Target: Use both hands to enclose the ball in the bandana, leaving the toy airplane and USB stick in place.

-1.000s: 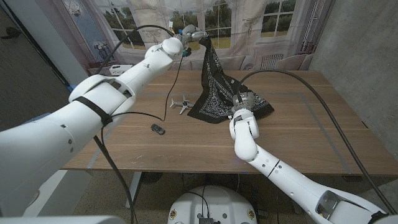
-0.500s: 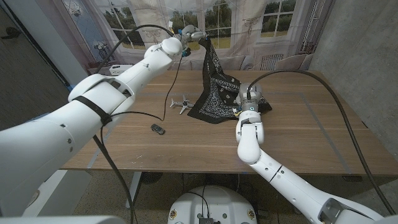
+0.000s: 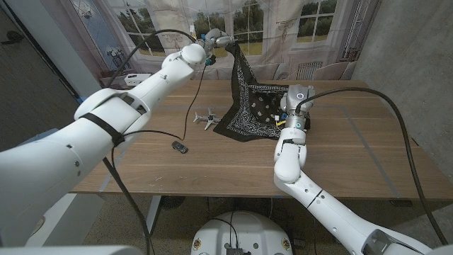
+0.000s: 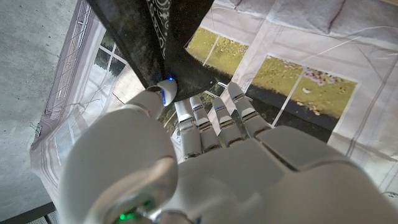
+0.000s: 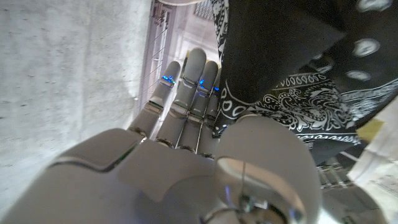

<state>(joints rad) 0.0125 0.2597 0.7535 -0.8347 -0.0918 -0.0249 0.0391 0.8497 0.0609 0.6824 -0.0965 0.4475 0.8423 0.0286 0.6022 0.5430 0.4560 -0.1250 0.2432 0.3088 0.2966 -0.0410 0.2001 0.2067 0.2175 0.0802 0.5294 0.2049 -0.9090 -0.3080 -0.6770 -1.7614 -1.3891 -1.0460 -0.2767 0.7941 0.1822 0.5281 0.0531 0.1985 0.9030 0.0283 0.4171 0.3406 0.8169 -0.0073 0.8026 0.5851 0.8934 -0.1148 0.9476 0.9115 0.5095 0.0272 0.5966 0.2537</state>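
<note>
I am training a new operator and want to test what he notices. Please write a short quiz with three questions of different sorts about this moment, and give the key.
1. True or false: the left hand holds one corner of the bandana high above the table.
2. Which object lies nearest the table's front edge? A) toy airplane B) USB stick C) bandana
3. Fill in: in the right wrist view, the right hand has its fingers against the patterned ______.

Key: 1 true. 2 B. 3 bandana (the hand is at the cloth's right side; whether it truly grips it cannot be told, and the ball is hidden).
</note>
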